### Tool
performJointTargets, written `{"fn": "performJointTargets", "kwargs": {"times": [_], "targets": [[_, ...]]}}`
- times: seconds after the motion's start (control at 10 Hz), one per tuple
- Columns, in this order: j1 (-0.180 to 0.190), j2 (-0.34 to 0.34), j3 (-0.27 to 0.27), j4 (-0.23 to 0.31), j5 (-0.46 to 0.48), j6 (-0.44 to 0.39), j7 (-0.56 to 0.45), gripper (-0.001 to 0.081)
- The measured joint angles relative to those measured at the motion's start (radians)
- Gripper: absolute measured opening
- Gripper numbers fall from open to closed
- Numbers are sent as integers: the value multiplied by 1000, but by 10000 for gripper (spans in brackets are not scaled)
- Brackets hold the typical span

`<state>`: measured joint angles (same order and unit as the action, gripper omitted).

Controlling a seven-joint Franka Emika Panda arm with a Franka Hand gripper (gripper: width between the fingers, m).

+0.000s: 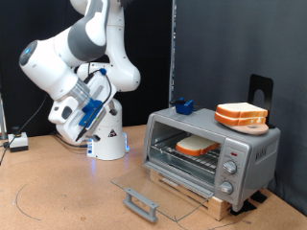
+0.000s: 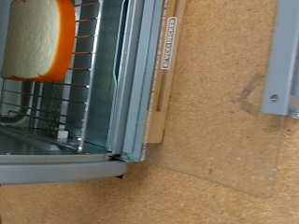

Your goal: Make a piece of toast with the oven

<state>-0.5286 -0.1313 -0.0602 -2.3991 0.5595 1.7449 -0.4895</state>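
Note:
The silver-grey oven point(image 1: 247, 153) stands at the exterior view's right with its glass door point(image 1: 158, 184) folded down flat and the grey bar handle point(image 1: 141, 203) nearest the camera. One piece of toast point(image 1: 197, 147) lies on the wire rack inside. Two more alike slices point(image 1: 242, 116) are stacked on the oven's top. In the wrist view the toast point(image 2: 37, 37) sits on the rack point(image 2: 47, 112), with the door glass point(image 2: 224, 140) and handle point(image 2: 280, 56) beyond. My gripper point(image 1: 88, 103) is pulled back at the left, well away from the oven and holding nothing visible. Its fingers do not show in the wrist view.
A small blue block point(image 1: 184, 105) sits on the oven's top at its left. The oven rests on a wooden board point(image 1: 206, 199) on the brown table. A black stand point(image 1: 261, 91) rises behind it. The robot's white base point(image 1: 107, 139) and cables are at the left.

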Motion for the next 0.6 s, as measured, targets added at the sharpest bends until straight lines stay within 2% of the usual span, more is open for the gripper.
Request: {"fn": "performJointTargets", "kwargs": {"times": [0.3, 0.4, 0.5, 0.6], "targets": [[-3, 33, -9, 24, 0, -3, -22, 809], [-4, 39, -13, 30, 10, -60, -20, 809], [-5, 56, -24, 28, 117, -74, -41, 809], [-6, 86, -31, 22, 167, -60, -50, 809]]}}
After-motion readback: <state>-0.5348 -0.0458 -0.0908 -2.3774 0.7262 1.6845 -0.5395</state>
